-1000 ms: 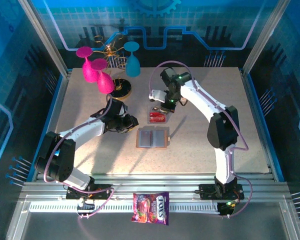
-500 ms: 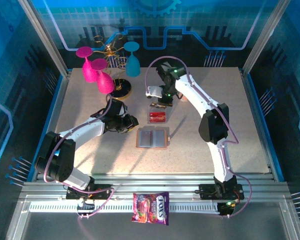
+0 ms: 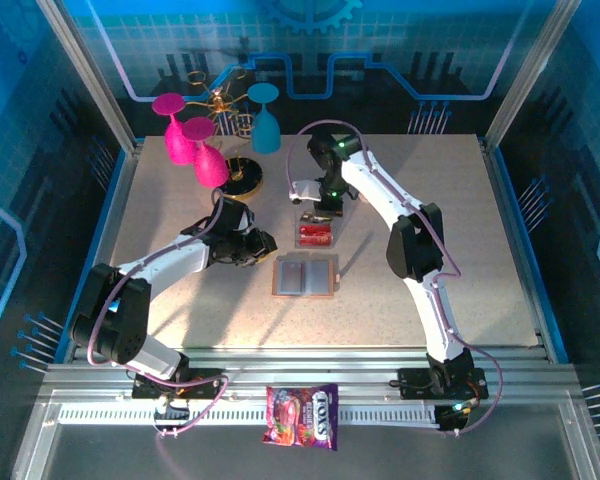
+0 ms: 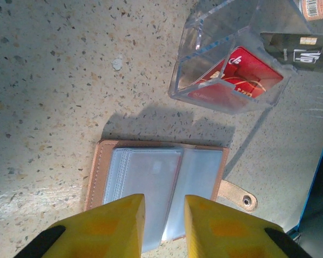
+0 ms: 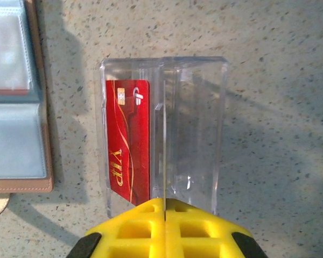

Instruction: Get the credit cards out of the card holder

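The left claw (image 4: 160, 215) is hovering, slightly open, above the card holder (image 4: 151, 172). The right claw (image 5: 164, 212) is pinching a dark card (image 4: 290, 51)

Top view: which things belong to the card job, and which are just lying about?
Job: card holder, red card, dark VIP card, clear box holding the red one.
Lying about: pink glasses, blue glass, gold-rimmed stand, candy packet.

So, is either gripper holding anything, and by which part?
Yes, the dark VIP card, by one end: left gripper open over the tan leather card holder, right gripper shut on the card.
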